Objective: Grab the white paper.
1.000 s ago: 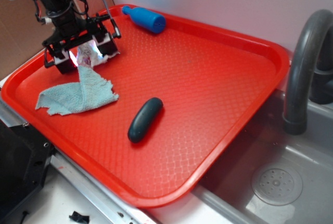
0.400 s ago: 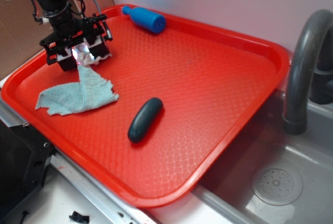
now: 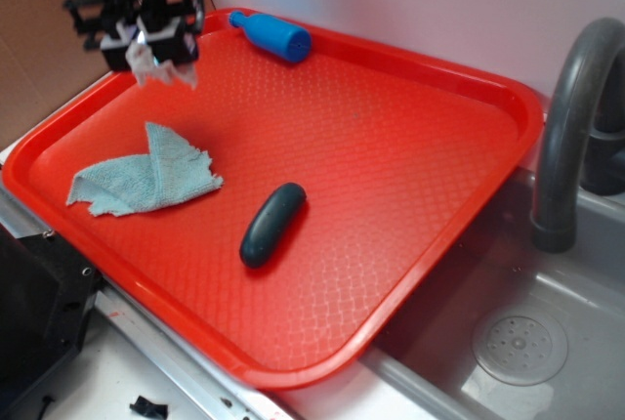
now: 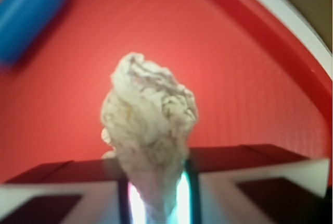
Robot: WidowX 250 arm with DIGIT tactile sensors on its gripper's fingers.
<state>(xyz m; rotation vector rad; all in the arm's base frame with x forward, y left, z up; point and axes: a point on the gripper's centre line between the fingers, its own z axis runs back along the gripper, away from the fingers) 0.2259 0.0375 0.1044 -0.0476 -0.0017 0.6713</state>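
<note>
In the exterior view, the fingers (image 3: 156,49) hang above the far left corner of the red tray (image 3: 410,127), clear of its floor. They are clenched on the white paper (image 3: 156,66), whose crumpled lower edge droops out beneath them and touches nothing below. Just beyond the fingers, toward the wall, a blue bottle (image 3: 273,37) lies on its side along the tray's back rim. Below and in front of the fingers, a light-blue cloth (image 3: 146,178) lies flat and partly folded on the tray floor, apart from the paper. Farther out from the fingers, toward the tray's middle, a dark oblong object (image 3: 271,224) rests on the floor. Well away on the opposite side, a grey faucet (image 3: 571,117) arches over a sink basin (image 3: 518,342), and the tray's right edge borders that basin.

In the wrist view, the white paper (image 4: 148,130) fills the centre, a wrinkled wad narrowing to where it is pinched between the two fingers (image 4: 244,174) at the bottom edge; the wad bulges out past their tips. The dark finger faces stand close on either side of the paper's narrow base. Behind the paper lies the red tray floor (image 4: 234,67), blurred, with its rim curving across the upper right. The blue bottle (image 4: 28,15) shows out of focus at the upper left, beyond the fingertips.
</note>
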